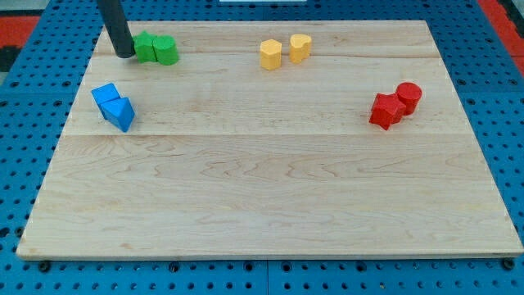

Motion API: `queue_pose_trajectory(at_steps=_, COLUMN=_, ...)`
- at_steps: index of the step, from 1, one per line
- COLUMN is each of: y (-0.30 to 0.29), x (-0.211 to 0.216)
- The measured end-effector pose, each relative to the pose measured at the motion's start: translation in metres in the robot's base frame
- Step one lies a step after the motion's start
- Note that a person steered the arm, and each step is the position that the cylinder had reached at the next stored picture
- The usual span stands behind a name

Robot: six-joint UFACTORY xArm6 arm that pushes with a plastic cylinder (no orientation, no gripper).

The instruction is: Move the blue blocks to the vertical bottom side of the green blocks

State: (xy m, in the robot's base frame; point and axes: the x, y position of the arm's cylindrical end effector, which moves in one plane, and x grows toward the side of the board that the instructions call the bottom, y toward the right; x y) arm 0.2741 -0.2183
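Two blue blocks sit at the view's left: a blue cube [105, 97] and a blue triangular block [122, 113] touching it on its lower right. Two green blocks stand at the view's top left: a green star-like block [146, 46] and a green cylinder [165, 50], side by side. The blue blocks lie below and a little left of the green ones. My tip [124, 54] rests on the board just left of the green star-like block, touching or nearly touching it, above the blue blocks.
Two yellow blocks, a hexagonal one [271, 54] and a heart-like one [300, 47], sit at the top middle. A red star-like block [385, 110] and a red cylinder [408, 96] sit at the right. The wooden board [270, 188] lies on a blue pegboard.
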Motion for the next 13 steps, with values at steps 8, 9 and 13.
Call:
queue_pose_trajectory(at_steps=8, y=-0.049, x=0.053)
queue_pose_trajectory(at_steps=9, y=-0.063, x=0.085)
queue_pose_trajectory(at_steps=13, y=-0.053, x=0.119)
